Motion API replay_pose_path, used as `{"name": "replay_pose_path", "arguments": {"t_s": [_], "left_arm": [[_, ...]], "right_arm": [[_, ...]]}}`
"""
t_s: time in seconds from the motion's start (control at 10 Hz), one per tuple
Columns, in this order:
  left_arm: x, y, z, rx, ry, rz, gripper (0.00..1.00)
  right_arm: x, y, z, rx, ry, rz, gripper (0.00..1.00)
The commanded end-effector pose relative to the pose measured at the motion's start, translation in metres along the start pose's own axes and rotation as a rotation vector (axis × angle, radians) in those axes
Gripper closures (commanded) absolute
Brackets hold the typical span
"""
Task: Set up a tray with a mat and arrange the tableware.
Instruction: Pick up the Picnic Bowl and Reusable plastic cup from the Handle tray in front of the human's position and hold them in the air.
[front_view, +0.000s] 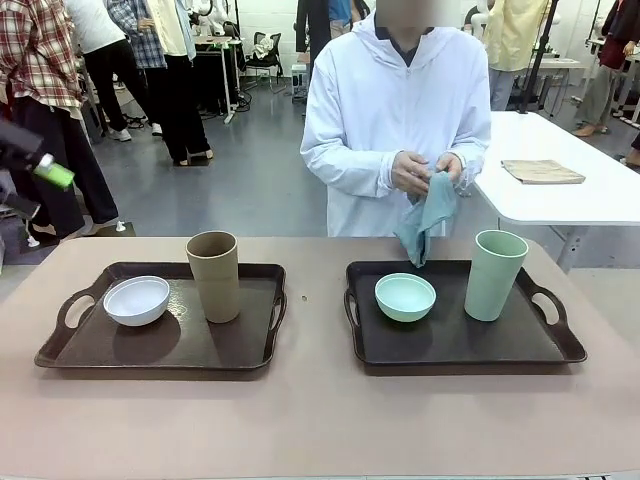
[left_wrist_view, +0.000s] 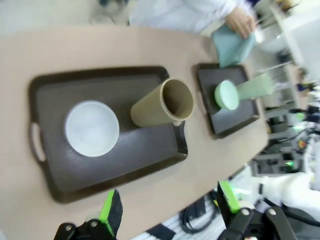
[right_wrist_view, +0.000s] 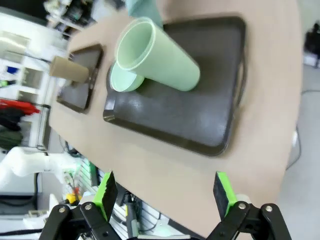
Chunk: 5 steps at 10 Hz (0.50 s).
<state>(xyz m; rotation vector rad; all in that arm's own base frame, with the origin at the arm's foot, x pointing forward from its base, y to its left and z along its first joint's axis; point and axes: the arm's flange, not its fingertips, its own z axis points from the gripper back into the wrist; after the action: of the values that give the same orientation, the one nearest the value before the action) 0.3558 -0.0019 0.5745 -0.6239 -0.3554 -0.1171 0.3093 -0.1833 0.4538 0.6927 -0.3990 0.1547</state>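
One tan worktop (front_view: 320, 420) carries everything, and a person stands at its far side. Two dark handled trays are set side by side on it, the left tray (front_view: 230, 345) and the right tray (front_view: 450, 345), apart from each other. No mat is seen in either; the tableware stands straight on the tray floors.

The left gripper (left_wrist_view: 168, 200) is held high over the near left of the worktop, and the right gripper (right_wrist_view: 164, 184) over the near right. Both are spread fully wide with nothing between the fingers.

A teal cloth (front_view: 425, 225), likely the mat, is held up by the person's hands (front_view: 410, 172) just beyond the right tray's far rim.

The brown tumbler (front_view: 214, 277) stands upright toward the right of the left tray, and the pale green tumbler (front_view: 495, 275) stands upright at the right of the right tray. The white bowl (front_view: 137, 300) is placed left of the brown tumbler, and the mint green bowl (front_view: 405, 297) left of the pale green tumbler.

The mat step is judged to be in hand and not yet done. Before the cloth can be laid flat, a tray would probably have to be cleared, so an upright side grasp on a tumbler is what seems called for next.
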Motion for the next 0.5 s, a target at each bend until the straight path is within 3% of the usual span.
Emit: {"name": "replay_pose_path", "arguments": {"t_s": [0.0, 0.2, 0.4], "left_arm": [[0.032, -0.059, -0.008, 0.126, 0.04, -0.054, 0.0], [0.057, -0.126, -0.036, 0.199, 0.075, -0.105, 0.0], [0.072, -0.177, -0.083, 0.275, 0.122, -0.147, 0.0]], "right_arm": [[0.026, -0.005, -0.014, 0.05, -0.013, 0.189, 0.0], [0.053, 0.006, -0.022, 0.107, -0.044, 0.383, 0.0], [0.072, 0.024, -0.023, 0.106, 0.033, 0.6, 0.0]]}}
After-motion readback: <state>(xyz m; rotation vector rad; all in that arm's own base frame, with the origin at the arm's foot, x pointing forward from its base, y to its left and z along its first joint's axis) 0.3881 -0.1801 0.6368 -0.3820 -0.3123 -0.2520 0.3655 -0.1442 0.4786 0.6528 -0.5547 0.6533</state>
